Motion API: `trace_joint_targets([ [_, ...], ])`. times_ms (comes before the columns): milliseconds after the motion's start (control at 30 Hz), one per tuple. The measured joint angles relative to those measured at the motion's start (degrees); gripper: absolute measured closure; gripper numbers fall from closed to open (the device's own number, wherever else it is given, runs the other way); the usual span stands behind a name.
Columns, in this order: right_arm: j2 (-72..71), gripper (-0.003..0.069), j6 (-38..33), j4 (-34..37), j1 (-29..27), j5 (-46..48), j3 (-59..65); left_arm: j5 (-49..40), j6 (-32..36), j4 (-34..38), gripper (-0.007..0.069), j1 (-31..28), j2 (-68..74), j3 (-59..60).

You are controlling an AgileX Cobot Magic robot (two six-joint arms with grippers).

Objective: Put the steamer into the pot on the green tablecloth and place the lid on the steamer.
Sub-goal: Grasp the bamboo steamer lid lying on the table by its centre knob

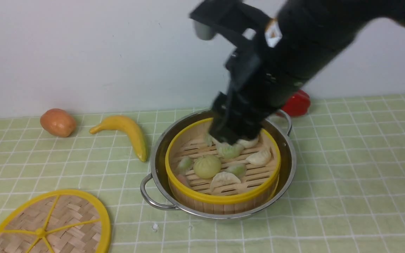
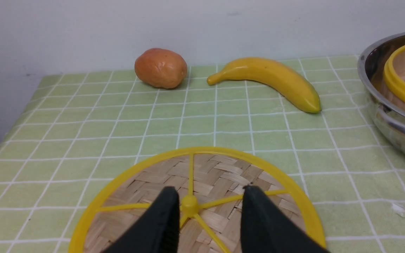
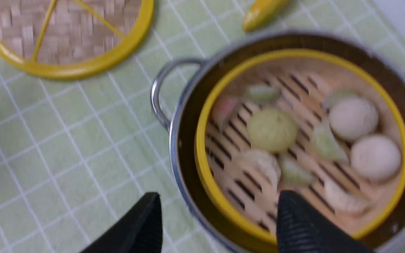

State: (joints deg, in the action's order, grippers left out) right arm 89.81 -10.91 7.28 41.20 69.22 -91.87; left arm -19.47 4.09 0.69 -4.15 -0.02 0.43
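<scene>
Steamer (image 1: pixel 223 199) sits inside pot (image 1: pixel 288 165), mid green tablecloth (image 1: pixel 350 168). Right hand (image 3: pixel 220 196) over the steamer's far side, fingers spread wide, empty. Lid (image 1: pixel 53 225) flat on the cloth, near left, well apart from the pot. Left hand (image 2: pixel 210 195) short of the lid, on its near side, fingers part-spread, gripping nothing.
</scene>
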Motion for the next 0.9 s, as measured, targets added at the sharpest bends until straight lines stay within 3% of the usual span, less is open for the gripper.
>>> trace_joint_targets([
  [200, -22.95, 0.0222, 3.64, -0.12, -5.88, -11.04, 23.6, 0.0, 0.0, 0.0, 0.0382, 0.0, 0.0, 0.0],
  [267, -33.27, 0.0222, 6.0, -0.12, -9.66, -19.12, 35.24, 0.0, 0.0, 0.0, 0.0382, 0.0, 0.0, 0.0],
  [367, -41.0, 0.0222, 8.31, -0.12, -13.06, -25.48, 42.91, 0.0, 0.0, 0.0, 0.0382, 0.0, 0.0, 0.0],
  [567, -64.12, 0.0222, 12.63, -2.17, -25.47, -41.96, 64.82, 0.0, 0.0, 0.0, 0.0382, 0.0, 0.0, 0.0],
  [767, -78.51, 0.0222, 13.01, -4.25, -33.22, -46.18, 78.38, 0.0, 0.0, 0.0, 0.0382, 0.0, 0.0, 0.0],
  [900, -85.42, 0.0222, 13.06, -5.79, -35.1, -46.42, 84.76, 0.0, 0.0, 0.0, 0.0382, 0.0, 0.0, 0.0],
])
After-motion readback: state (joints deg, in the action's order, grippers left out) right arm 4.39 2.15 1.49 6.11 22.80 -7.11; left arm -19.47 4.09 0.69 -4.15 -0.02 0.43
